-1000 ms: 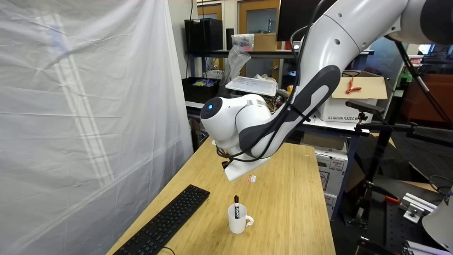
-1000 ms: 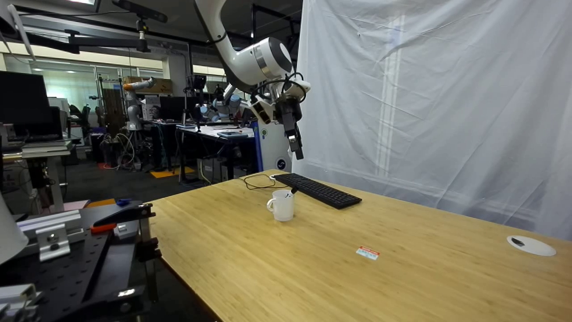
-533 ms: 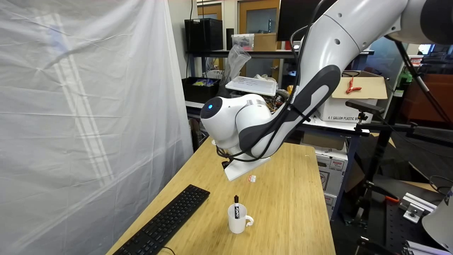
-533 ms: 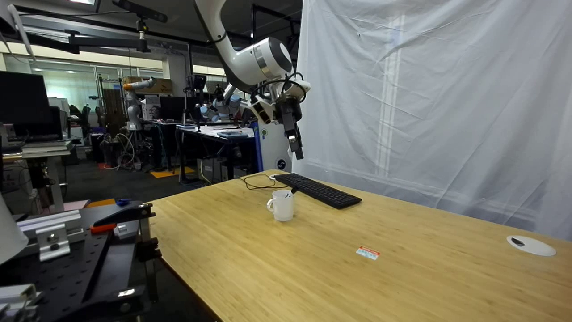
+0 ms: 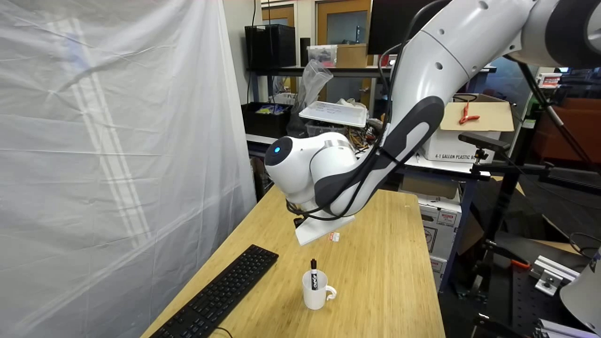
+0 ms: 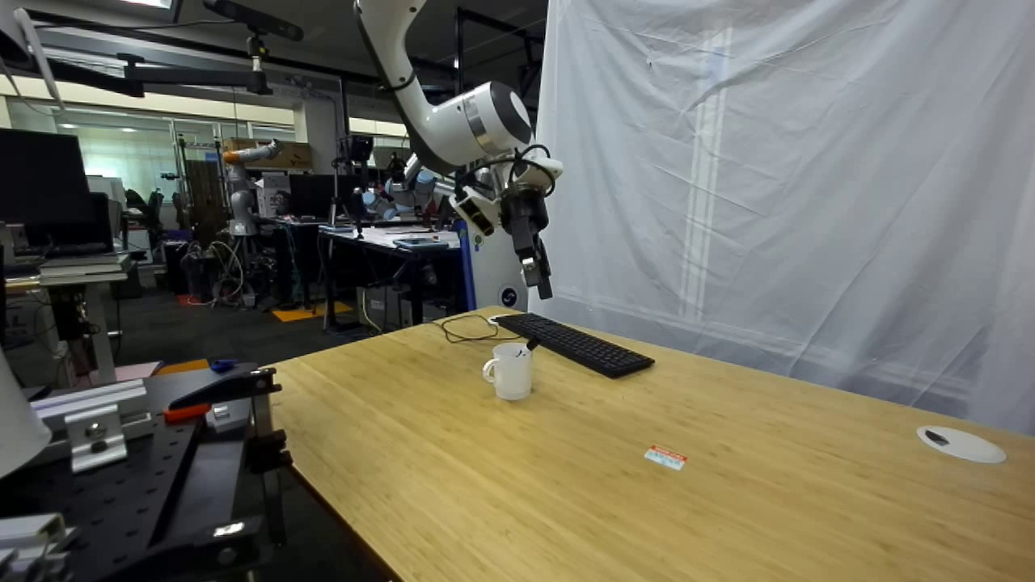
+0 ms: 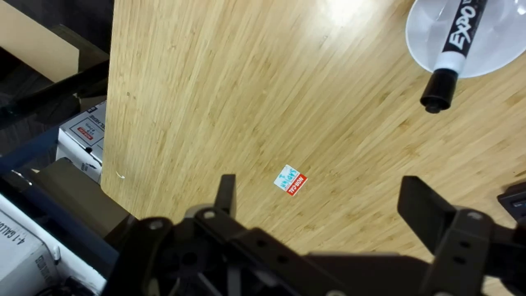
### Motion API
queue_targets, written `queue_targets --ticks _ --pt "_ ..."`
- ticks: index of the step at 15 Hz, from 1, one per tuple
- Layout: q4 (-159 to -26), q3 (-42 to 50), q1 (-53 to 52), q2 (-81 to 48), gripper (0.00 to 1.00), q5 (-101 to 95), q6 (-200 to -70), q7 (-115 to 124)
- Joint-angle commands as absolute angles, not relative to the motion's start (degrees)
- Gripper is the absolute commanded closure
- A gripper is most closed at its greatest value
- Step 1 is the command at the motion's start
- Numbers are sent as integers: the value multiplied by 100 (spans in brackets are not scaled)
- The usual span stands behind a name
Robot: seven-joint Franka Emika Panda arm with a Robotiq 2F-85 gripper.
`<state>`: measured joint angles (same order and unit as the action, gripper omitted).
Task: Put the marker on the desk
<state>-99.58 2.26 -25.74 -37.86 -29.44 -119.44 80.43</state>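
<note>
A black-and-white marker [image 7: 452,57] leans inside a white mug [image 7: 497,45] on a bamboo-coloured tabletop [image 6: 728,525], its black capped end standing out above the rim. The robot's fingers [image 7: 423,211] are spread, a wide gap between them, over the tabletop and apart from both marker and mug. In the wrist view, reckoned from the middle of that gap, the marker lies between one and two o'clock, well beyond the fingers, its capped end pointing toward seven o'clock. A small red-and-white label [image 7: 290,180], flat on the tabletop, shows through the gap. In an exterior view, the black keyboard [image 6: 576,346] lies at two o'clock from the mug, the label at four and a white disc [image 6: 966,446] farther off toward three; the fingers hang higher, with the marker at six o'clock from them. In an exterior view, the white-and-black arm [image 5: 436,61] slants in from one o'clock and largely hides the fingers, while the mug and marker stand at six o'clock from its lower end, the mug's handle turned toward three. There, a pale curtain [image 5: 117,164] hangs at ten o'clock, past the keyboard's side of the tabletop.
</note>
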Motion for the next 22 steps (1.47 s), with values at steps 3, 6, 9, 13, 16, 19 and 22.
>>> queue_targets --ticks 3,6,9,13,16,19,22 --pt "-9134 313 -2588 -4485 0 -2896 -11861 8605" --pt "-8784 343 -2602 -4792 0 -2853 -11813 8722" --pt "-8542 379 -2628 -4995 0 -2849 -11796 8809" --pt "-8419 401 -2648 -5125 0 -2846 -11921 8959" --pt "-8481 316 -2605 -5215 0 -2709 -12033 8951" --pt "-8527 262 -2641 -5323 0 -2562 -12121 8931" --pt "-8477 242 -2714 -5424 0 -2453 -12161 8913"
